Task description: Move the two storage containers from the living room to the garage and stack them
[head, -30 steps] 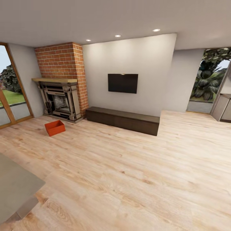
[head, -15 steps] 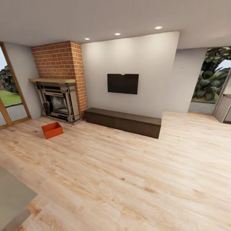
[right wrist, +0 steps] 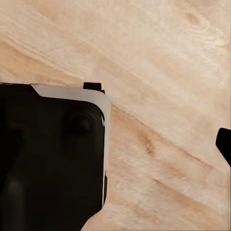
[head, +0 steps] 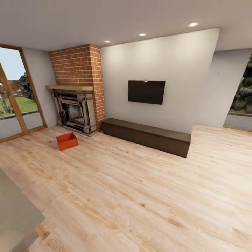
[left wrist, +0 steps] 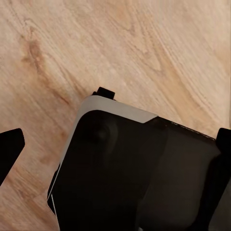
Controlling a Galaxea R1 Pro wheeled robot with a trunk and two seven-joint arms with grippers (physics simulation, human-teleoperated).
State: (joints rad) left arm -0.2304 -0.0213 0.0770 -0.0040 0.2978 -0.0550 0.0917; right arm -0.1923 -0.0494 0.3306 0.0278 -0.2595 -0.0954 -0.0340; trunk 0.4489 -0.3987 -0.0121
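One orange-red storage container [head: 67, 141] sits on the light wood-plank floor [head: 140, 196] of the living room, just in front of the red-brick fireplace [head: 78, 101] and near the wood-framed glass doors [head: 17, 101]. It rests flat with its open top up, and its long axis runs slantwise across the head view, one short end turned toward the fireplace hearth.

From the robot it lies far ahead and off to the left, well apart from both tools, so by its bearing the left arm looks the nearer one. The base will probably have to roll forward and swing left before any reach makes sense.

The left tool [left wrist: 115, 159] points down at the plank floor with the robot's dark, white-edged body [left wrist: 130, 173] beneath it; its two black fingertips stand far apart at opposite sides of that view, so it is spread and carries nothing. The right tool also faces the floor, but a single fingertip [right wrist: 224, 144] shows there, so I cannot tell whether it is spread or pressed together.
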